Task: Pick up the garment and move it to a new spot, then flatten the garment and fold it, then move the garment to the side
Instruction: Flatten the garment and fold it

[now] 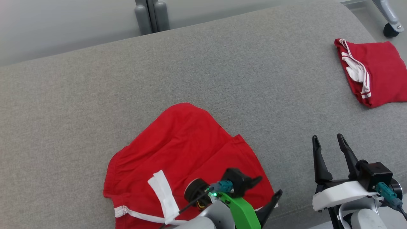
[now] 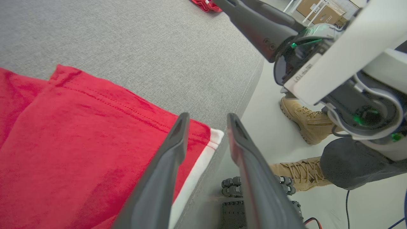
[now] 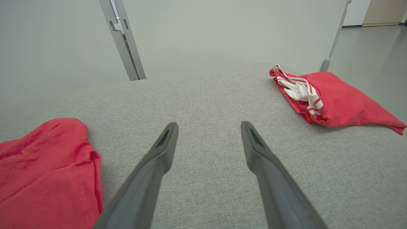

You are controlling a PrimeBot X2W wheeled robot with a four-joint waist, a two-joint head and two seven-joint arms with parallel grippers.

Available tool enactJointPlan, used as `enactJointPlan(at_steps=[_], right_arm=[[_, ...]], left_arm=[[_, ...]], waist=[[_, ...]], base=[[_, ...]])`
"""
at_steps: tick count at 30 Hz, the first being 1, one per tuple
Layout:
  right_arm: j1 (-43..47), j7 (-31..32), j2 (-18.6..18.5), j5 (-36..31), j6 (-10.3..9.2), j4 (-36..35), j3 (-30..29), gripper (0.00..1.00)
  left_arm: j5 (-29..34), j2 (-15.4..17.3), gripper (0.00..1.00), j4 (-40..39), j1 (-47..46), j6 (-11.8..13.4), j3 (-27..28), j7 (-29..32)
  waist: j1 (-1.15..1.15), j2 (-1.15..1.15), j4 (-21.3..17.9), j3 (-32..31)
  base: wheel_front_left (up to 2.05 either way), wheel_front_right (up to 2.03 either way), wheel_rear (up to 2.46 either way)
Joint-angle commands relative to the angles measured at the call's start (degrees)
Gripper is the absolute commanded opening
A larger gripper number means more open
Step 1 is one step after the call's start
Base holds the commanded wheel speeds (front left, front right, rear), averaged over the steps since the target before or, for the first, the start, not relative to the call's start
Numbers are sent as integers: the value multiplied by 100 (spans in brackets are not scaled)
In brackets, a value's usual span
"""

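the loosely spread red shorts with white trim lie at the near edge of the grey fabric-covered surface. their near-right hem corner sits just under my left gripper, whose jaws stand parted and empty. that arm is the nearer one. the right gripper, wide and empty, hangs over bare fabric to the right. a folded red garment sits far right, well clear. someone's tan boots stand beside the edge.

Grey fabric-covered surface, pale wall behind, grey metal post, castor wheel, light floor
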Motion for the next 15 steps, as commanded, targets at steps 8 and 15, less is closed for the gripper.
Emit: enactJointPlan(at_steps=[8, 15], right_arm=[[19, -17, -7, 42, -9, 26, -39, 100], [-142, -17, -8, 86, -9, 57, 97, 100]], left_arm=[[7, 652, 100, 1, -356, 792, 950, -181], [-329, 708, 100, 1008, -536, 314, 924, 301]], waist=[[0, 0, -10, 10], [0, 0, -98, 93]], base=[[0, 0, 0], [0, 0, 0]])
